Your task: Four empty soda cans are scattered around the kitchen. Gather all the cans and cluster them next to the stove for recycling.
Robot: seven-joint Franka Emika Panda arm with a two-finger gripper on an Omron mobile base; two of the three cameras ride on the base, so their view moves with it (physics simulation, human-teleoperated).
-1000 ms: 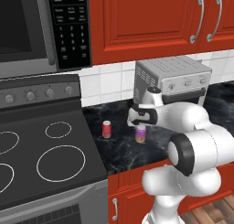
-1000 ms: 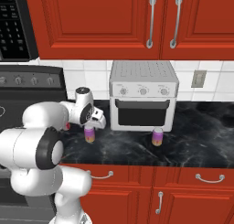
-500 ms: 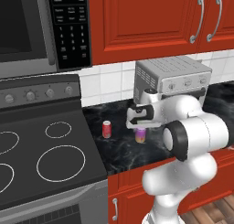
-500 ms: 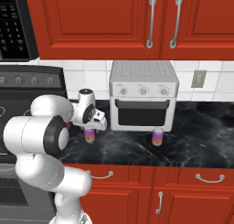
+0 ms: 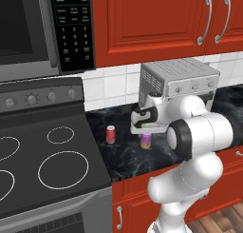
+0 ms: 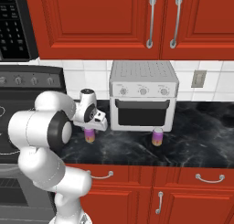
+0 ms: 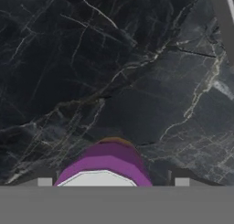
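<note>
You have the gripper down over the purple can, which stands upright on the black counter in front of the toaster oven. In the hand view that can sits between the two fingertips, silvery top toward the camera, with a gap on each side, so the jaws straddle it; you cannot tell whether they press on it. From the right base view the hand covers the top of the can and its orange base band shows below. A red can stands near it toward the stove, just beside the cooktop edge. Another purple can stands upright under the front of the oven, well apart from your gripper
</note>
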